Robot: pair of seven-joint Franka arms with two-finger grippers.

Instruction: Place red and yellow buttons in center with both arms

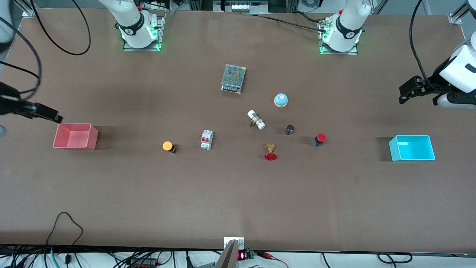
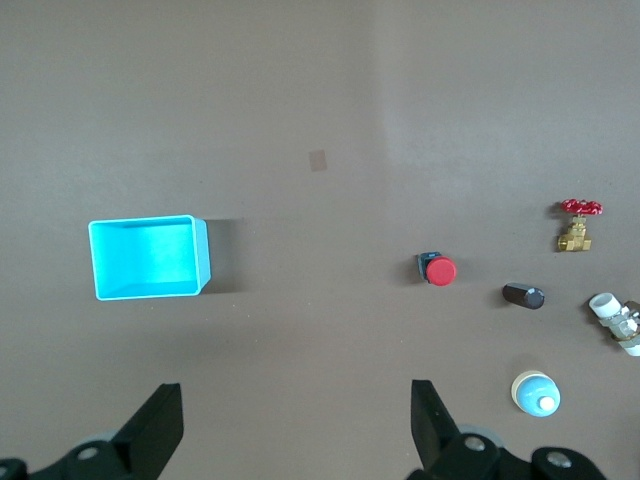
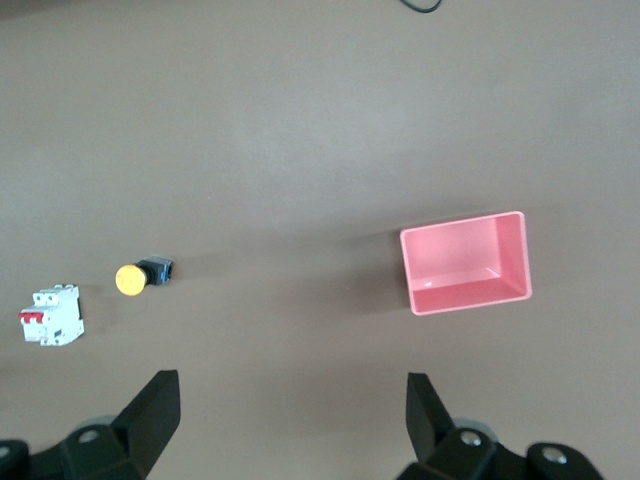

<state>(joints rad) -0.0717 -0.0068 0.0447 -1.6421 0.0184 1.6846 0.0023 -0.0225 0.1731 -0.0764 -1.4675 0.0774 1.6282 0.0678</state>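
Observation:
The red button (image 1: 320, 139) lies on the brown table toward the left arm's end; it also shows in the left wrist view (image 2: 438, 269). The yellow button (image 1: 168, 146) lies toward the right arm's end and shows in the right wrist view (image 3: 135, 277). The table's center (image 1: 238, 178) holds several other objects. My left gripper (image 1: 417, 99) hangs open and empty over the table by the blue bin, its own view (image 2: 297, 400) showing the fingers wide apart. My right gripper (image 1: 46, 112) hangs open and empty by the pink bin, fingers wide apart in its own view (image 3: 290, 392).
A pink bin (image 1: 75, 136) stands at the right arm's end and a blue bin (image 1: 412, 147) at the left arm's end. Between the buttons lie a white breaker (image 1: 206, 140), a brass valve (image 1: 270, 151), a dark knob (image 1: 289, 129), a white fitting (image 1: 256, 119), a blue bell (image 1: 281, 99) and a power supply (image 1: 233, 78).

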